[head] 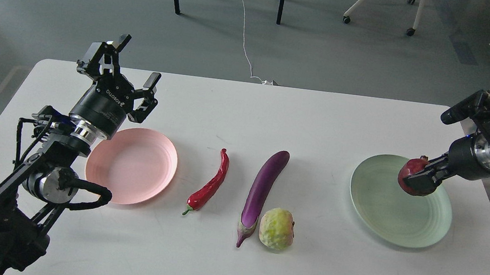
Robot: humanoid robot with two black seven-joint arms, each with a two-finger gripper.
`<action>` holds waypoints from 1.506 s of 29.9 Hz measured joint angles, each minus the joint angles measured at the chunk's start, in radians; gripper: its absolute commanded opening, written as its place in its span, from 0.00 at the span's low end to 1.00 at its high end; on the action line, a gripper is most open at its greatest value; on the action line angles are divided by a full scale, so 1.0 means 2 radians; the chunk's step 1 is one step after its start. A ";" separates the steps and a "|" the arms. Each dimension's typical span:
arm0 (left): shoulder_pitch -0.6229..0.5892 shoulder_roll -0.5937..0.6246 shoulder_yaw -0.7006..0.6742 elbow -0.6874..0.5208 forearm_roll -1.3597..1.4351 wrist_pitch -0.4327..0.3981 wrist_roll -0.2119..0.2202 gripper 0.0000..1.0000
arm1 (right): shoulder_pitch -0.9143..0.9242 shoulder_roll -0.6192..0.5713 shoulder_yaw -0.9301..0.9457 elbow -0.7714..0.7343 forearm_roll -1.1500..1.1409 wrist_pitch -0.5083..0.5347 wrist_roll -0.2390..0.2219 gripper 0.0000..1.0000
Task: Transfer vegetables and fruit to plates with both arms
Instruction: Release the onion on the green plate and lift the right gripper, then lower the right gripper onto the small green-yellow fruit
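The pink plate (133, 168) held nothing, and the green plate (397, 207) held nothing on its surface, though the red fruit (412, 173) hung over its far rim, gripped by the right fingers (425, 176). On the bench (229, 266) between the plates lay the chili (211, 184), the eggplant (262, 191) and, touching the eggplant's stem end, the yellow-green fruit (277, 229). The left arm was raised beside the pink plate's far-left edge, its fingers (134, 68) spread wide and holding nothing, while the right arm reached in from the right edge.
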 measured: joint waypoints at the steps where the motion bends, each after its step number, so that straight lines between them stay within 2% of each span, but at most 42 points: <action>1: 0.000 0.000 0.000 0.000 0.000 0.001 0.000 0.99 | -0.002 0.003 0.000 -0.004 0.000 -0.001 0.000 0.57; 5: 0.000 0.000 -0.001 0.000 0.000 0.002 -0.002 0.99 | -0.008 0.009 0.001 -0.016 0.000 -0.003 0.000 0.63; 9: 0.000 0.001 -0.001 0.000 0.000 0.002 -0.002 0.99 | -0.013 0.012 0.000 -0.020 0.000 -0.004 0.000 0.73; 11: 0.000 0.002 -0.002 -0.001 0.000 0.002 -0.002 0.99 | -0.013 0.012 0.000 -0.020 0.000 -0.004 0.000 0.81; 12: 0.000 0.002 -0.002 -0.001 0.000 0.002 -0.002 0.99 | -0.014 0.012 0.000 -0.020 0.000 -0.004 0.000 0.90; 13: 0.000 0.002 -0.002 -0.001 0.000 0.002 -0.002 0.99 | -0.014 0.011 0.000 -0.020 0.000 -0.004 0.000 0.94; 20: 0.001 0.002 -0.002 -0.001 0.000 0.002 -0.003 0.99 | -0.004 0.009 0.002 -0.016 0.007 -0.005 0.000 0.96; 28: 0.006 0.004 -0.002 0.000 0.000 0.001 -0.003 0.99 | 0.083 0.019 0.006 0.046 0.035 -0.002 0.000 0.98; 36: 0.006 0.004 -0.002 0.000 0.000 0.001 -0.003 0.99 | 0.139 0.084 0.001 0.142 0.131 0.006 0.000 0.98; 45: 0.011 0.005 -0.007 0.000 0.000 0.000 -0.002 0.99 | 0.133 0.178 -0.022 0.151 0.159 0.009 0.000 0.98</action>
